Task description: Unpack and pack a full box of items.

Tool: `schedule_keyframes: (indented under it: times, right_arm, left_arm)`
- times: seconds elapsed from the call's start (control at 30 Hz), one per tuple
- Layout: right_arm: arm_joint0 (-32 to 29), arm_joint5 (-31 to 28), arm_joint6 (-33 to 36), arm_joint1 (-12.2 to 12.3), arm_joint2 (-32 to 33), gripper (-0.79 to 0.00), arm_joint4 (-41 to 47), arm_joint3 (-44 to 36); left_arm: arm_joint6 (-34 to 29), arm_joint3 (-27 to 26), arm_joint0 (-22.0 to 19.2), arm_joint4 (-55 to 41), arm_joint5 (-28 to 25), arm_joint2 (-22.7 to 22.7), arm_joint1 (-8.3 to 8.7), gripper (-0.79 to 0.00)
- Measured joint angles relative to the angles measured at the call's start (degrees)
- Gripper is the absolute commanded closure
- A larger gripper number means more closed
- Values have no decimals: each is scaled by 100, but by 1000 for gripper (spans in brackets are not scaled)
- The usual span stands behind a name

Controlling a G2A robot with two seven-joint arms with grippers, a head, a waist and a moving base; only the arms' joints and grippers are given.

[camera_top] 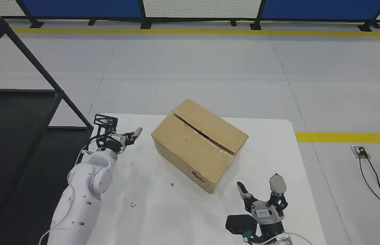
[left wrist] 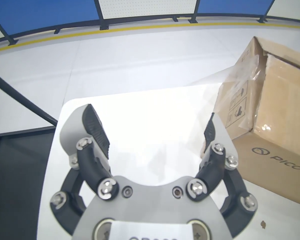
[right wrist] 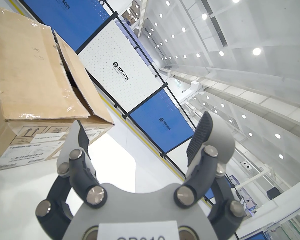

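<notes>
Box (camera_top: 199,144) shut, seam gaping | left gripper (camera_top: 121,127) at its 9 o'clock, right gripper (camera_top: 260,187) at 5, both spread wide, empty | best to hook a flap edge at the seam, lift gently

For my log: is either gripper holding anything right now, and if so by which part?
Nothing is held. The left gripper and the right gripper are both open and empty, each apart from the box.
</notes>
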Motion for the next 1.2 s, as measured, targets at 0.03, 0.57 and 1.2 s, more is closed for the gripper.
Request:
schedule_keyframes:
  times: [0.03,0.57,1.2]
  right_arm:
    - [-44,11,-32,2,22,-785,17,-3]
    - [-444,23,-148,16,290,-785,67,-110]
    - [-192,-388,-115,-13,197,-785,13,-31]
  left_arm:
    - [21,125,-90,33,-21,84,-16,-785]
    - [463,1336,-860,399,-200,839,-190,-785]
    - [573,409,-190,550,-589,685,-76,-785]
